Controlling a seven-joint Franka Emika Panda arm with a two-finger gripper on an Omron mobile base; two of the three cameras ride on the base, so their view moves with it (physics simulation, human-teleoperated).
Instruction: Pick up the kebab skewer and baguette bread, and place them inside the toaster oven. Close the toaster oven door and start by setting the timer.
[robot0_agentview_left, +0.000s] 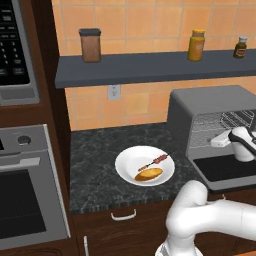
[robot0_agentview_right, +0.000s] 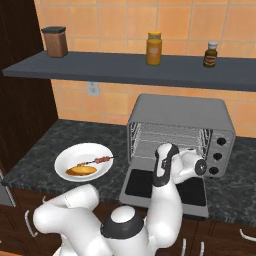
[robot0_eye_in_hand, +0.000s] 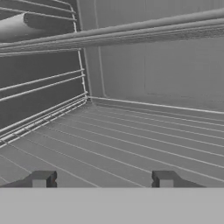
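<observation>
The kebab skewer (robot0_agentview_left: 156, 161) and the golden baguette bread (robot0_agentview_left: 149, 174) lie side by side on a white plate (robot0_agentview_left: 122, 167) on the dark counter, left of the toaster oven (robot0_agentview_left: 210, 102). They also show in the right base view as skewer (robot0_agentview_right: 97, 160) and bread (robot0_agentview_right: 81, 170). The toaster oven door (robot0_agentview_right: 150, 185) is folded down flat, baring the wire rack (robot0_agentview_right: 165, 137). My gripper (robot0_eye_in_hand: 103, 180) hovers over the lowered door at the oven's mouth, facing the rack (robot0_eye_in_hand: 131, 140). Its fingers stand wide apart with nothing between them.
A grey shelf (robot0_agentview_left: 150, 67) above the counter carries a brown jar (robot0_agentview_left: 90, 45), a yellow bottle (robot0_agentview_left: 196, 45) and a small dark bottle (robot0_agentview_left: 240, 47). A built-in steel oven (robot0_agentview_left: 25, 190) and black microwave (robot0_agentview_left: 12, 45) fill the left wall. Three oven knobs (robot0_agentview_right: 218, 155) sit on its right.
</observation>
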